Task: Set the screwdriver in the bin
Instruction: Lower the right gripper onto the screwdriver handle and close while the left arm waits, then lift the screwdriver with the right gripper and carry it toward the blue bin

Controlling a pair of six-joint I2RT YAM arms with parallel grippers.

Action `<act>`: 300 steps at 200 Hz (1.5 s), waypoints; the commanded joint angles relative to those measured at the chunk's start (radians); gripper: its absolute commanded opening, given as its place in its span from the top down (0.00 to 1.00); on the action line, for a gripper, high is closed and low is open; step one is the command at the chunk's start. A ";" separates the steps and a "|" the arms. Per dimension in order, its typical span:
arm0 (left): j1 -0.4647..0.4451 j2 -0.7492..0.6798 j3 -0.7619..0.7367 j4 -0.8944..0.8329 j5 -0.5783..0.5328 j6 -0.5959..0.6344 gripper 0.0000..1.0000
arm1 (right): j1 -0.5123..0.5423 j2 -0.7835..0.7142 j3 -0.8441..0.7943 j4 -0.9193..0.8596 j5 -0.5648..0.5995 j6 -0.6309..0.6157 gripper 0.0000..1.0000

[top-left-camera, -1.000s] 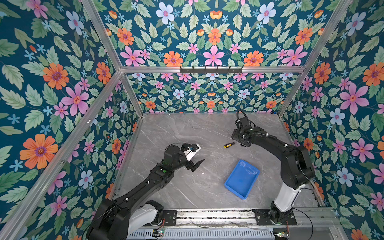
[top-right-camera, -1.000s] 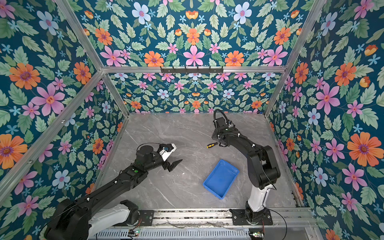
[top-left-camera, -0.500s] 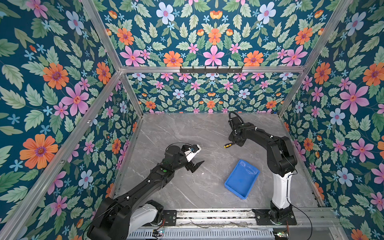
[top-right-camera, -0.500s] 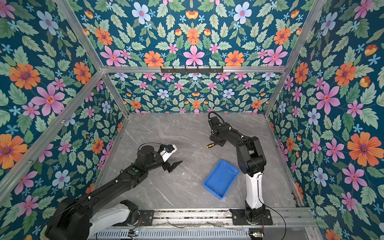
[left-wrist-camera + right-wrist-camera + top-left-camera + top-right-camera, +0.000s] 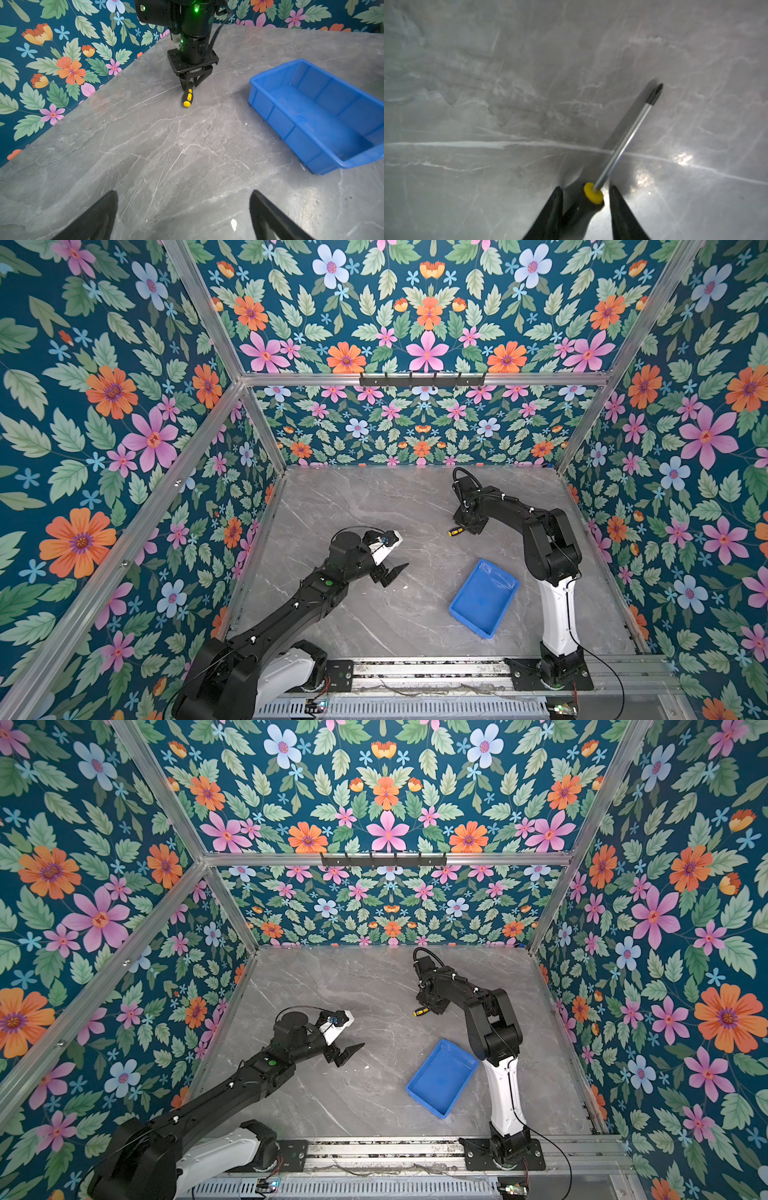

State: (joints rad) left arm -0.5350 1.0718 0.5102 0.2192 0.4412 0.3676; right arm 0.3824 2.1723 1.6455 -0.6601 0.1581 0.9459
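Observation:
The screwdriver [image 5: 455,531] [image 5: 420,1012] lies flat on the grey marble table, its yellow-and-black handle [image 5: 188,96] pointing toward the left arm. My right gripper [image 5: 467,530] [image 5: 432,1009] [image 5: 190,83] stands over it, pointing down. In the right wrist view the two fingers of the right gripper [image 5: 586,187] flank the handle just behind its yellow collar. One finger touches the handle and a thin gap shows at the other. The shaft [image 5: 623,145] runs out ahead. The blue bin [image 5: 484,597] [image 5: 442,1077] [image 5: 318,112] sits empty nearer the front. My left gripper [image 5: 395,574] [image 5: 349,1052] [image 5: 183,192] hovers open, holding nothing.
Floral walls with aluminium posts enclose the table on three sides. A metal rail [image 5: 415,670] with both arm bases runs along the front edge. A small white fleck [image 5: 233,224] lies on the table near the left fingers.
The right gripper has moved left and down over the screwdriver, and its jaws have narrowed around the handle. The left arm and the bin have stayed put.

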 commanded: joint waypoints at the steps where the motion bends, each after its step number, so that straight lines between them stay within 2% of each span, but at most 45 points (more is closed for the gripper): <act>1: -0.003 -0.020 0.012 -0.024 0.015 0.009 0.00 | 0.001 0.005 -0.013 -0.032 -0.009 0.018 0.68; 35: -0.013 -0.069 0.026 -0.092 0.061 0.011 0.00 | 0.001 -0.007 -0.033 -0.031 -0.008 0.010 0.88; 66: -0.039 -0.128 0.027 -0.119 0.030 -0.015 0.00 | 0.000 -0.024 -0.037 -0.010 -0.009 -0.016 0.96; 110: -0.049 -0.202 0.051 -0.138 -0.009 -0.015 0.00 | 0.002 -0.100 -0.024 -0.034 -0.040 -0.054 0.96; 160: -0.049 -0.243 0.021 -0.100 0.029 -0.042 0.00 | 0.014 -0.316 -0.223 0.040 -0.040 -0.054 0.96; 197: -0.049 -0.212 0.019 -0.069 0.067 -0.059 0.00 | 0.058 -0.469 -0.345 0.032 0.021 -0.072 0.96; 261: -0.060 -0.227 0.029 -0.128 0.186 0.001 0.00 | 0.112 -0.771 -0.577 0.050 0.025 0.078 0.96; 276: -0.059 -0.225 -0.002 -0.100 0.180 0.040 0.00 | 0.137 -0.840 -0.606 0.005 0.057 0.140 0.96; 300: -0.060 -0.207 -0.056 -0.079 0.108 0.129 0.00 | 0.200 -0.924 -0.623 -0.106 0.132 0.219 0.97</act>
State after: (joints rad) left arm -0.5953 0.8516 0.4892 0.1112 0.5945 0.4007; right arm 0.5354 1.3071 1.0332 -0.6544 0.1993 1.0389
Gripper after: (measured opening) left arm 0.998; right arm 0.125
